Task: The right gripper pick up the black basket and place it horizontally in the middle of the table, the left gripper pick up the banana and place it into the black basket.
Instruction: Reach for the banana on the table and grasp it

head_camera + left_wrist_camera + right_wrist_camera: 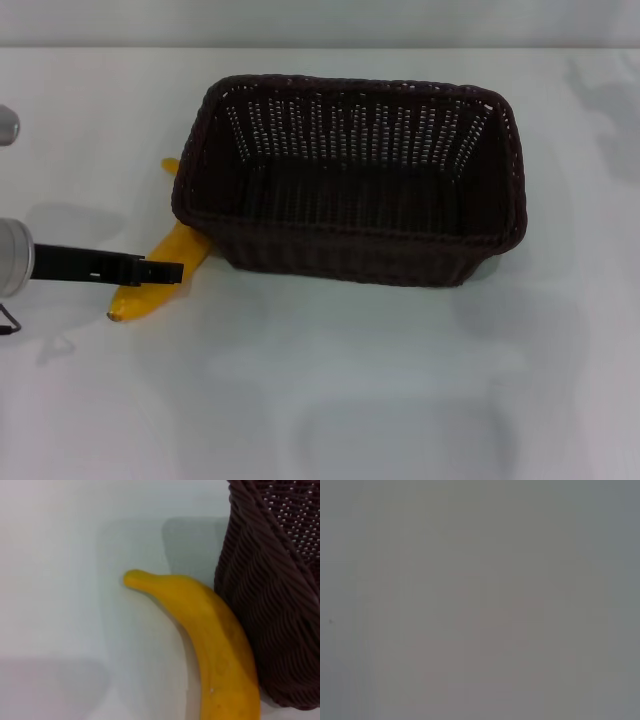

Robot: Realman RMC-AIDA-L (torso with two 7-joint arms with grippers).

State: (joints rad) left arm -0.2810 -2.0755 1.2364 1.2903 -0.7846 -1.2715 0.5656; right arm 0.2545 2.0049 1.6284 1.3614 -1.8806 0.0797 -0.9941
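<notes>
- My left gripper [165, 271] reaches in from the left edge of the head view, its black fingers lying across the middle of the banana [160, 275].
- From that side-on angle I cannot tell how far apart the fingers stand, or whether they have hold of the fruit.
- The banana lies on the table [330, 400], pressed against the left end of the black basket [350, 180]; part of it is hidden behind the basket's corner.
- In the left wrist view the banana [210, 640] runs along the basket wall [270, 605], one end cut off by the frame.
- The basket sits upright, mid-table, long side across.
- My right gripper is out of sight; its wrist view shows only featureless grey.
</notes>
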